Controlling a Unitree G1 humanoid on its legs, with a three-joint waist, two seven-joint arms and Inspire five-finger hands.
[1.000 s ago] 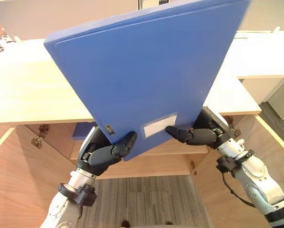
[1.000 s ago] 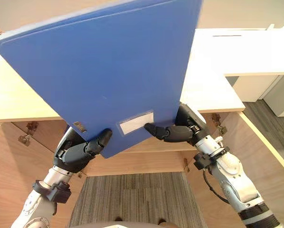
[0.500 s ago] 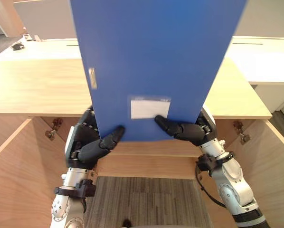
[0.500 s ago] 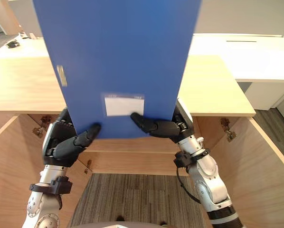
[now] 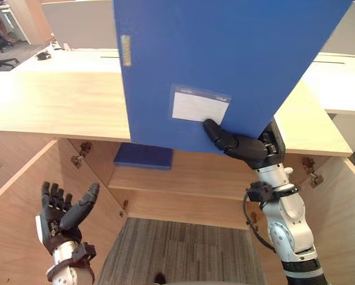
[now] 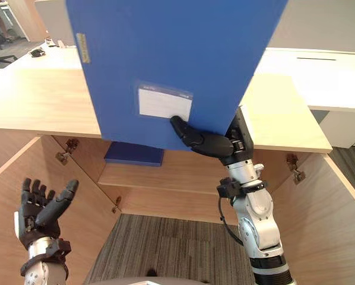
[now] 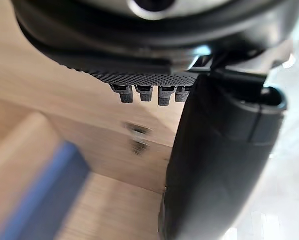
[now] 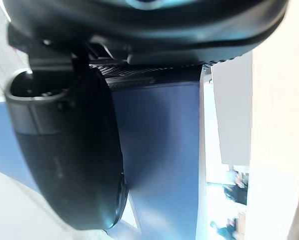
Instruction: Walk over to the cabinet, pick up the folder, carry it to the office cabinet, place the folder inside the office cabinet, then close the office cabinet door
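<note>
The right hand (image 5: 249, 147) pinches the lower edge of the blue folder (image 5: 225, 53), thumb by its white label (image 5: 200, 107). The folder's long axis rises from the hand above the counter's (image 5: 53, 107) near edge. The left hand (image 5: 56, 217) hangs spread and empty, well apart; the cabinet shelf (image 5: 183, 178) lies below the folder.

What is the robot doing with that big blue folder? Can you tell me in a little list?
folder: big, blue, held up above the wooden cabinet
right hand: pinches the folder's lower edge, thumb by its white label
left hand: open, palm inward, low by the left door, holding nothing
cabinet: both doors stand open
shelf: a second folder, also blue, lies on it
</note>
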